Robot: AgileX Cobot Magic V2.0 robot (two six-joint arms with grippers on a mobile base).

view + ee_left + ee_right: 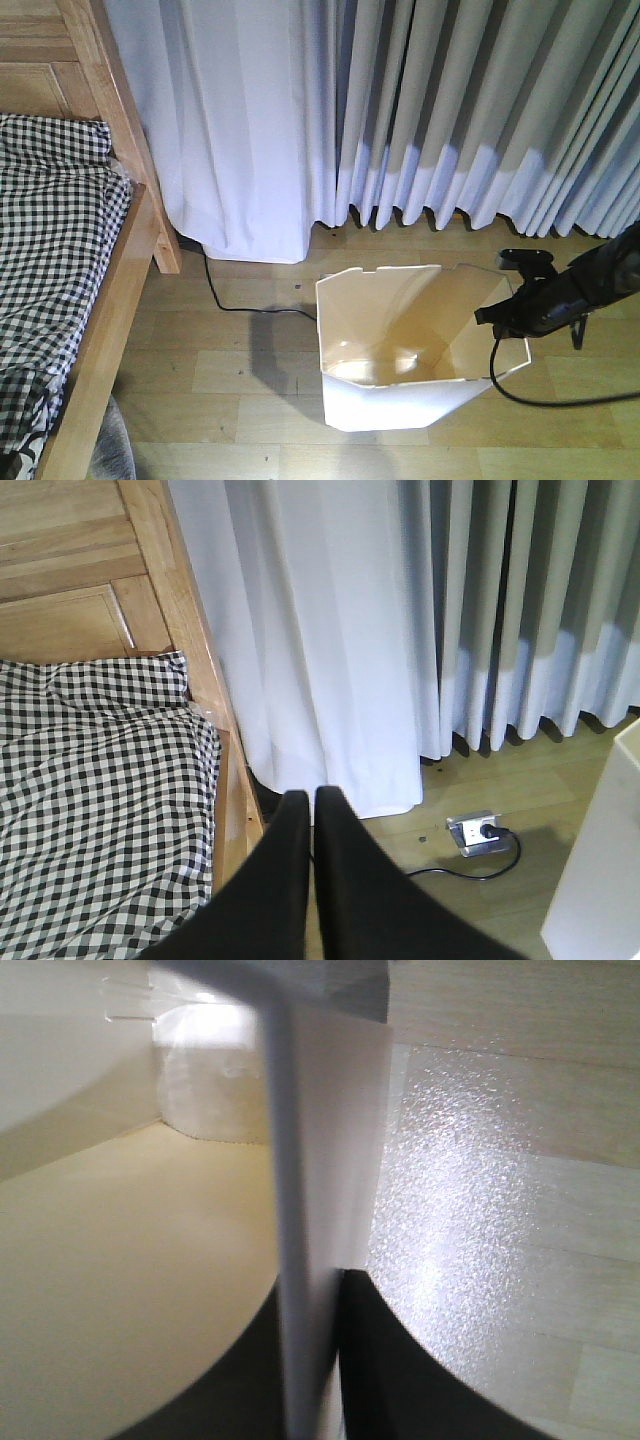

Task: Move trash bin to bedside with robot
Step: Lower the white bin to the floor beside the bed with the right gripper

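The white trash bin [390,400] is held tilted above the wooden floor, cream inside, to the right of the bed. My right gripper [497,316] on its slim black arm is shut on the bin's right rim. In the right wrist view the thin white wall [320,1160] runs between the two black fingers, one inside the bin and one outside. The bedside [105,330] is the light wooden side rail at the left, with black-and-white checked bedding [50,260]. My left gripper [312,798] is shut with nothing in it, above the floor beside the bed rail [232,810]. The bin's edge [600,870] shows at the right.
Grey-white curtains [400,110] hang to the floor behind the bin. A black cable [240,305] runs across the floor from the bedpost [150,190] to the bin. A floor socket [475,832] with a plug sits by the curtain. Another cable [560,400] trails from the right arm.
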